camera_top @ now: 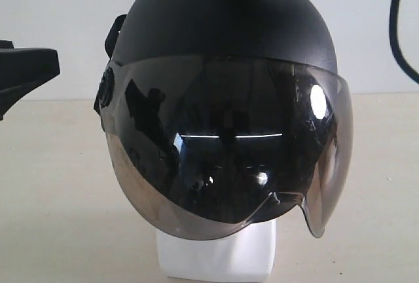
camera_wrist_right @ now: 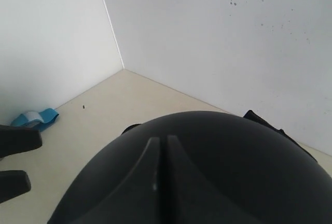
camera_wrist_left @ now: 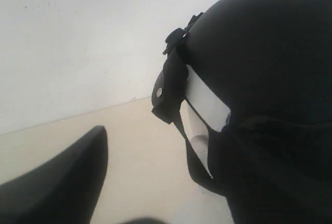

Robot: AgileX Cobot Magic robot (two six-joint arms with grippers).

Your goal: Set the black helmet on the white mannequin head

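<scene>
Helmet (camera_top: 222, 27) looks seated on mannequin head (camera_top: 216, 257). L jaws open, R jaws closed atop. Next: lift clear w/o nudging.

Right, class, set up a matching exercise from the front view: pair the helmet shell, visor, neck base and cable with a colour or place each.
Things:
1. helmet shell
2. visor
3. neck base
4. cable

Descriptions:
A. white, showing just below the visor
B. black, hanging at the upper right edge
C. matte black, rounded, topmost
D. smoky, tinted, mirroring the room

Pairs: 1-C, 2-D, 3-A, 4-B
</scene>
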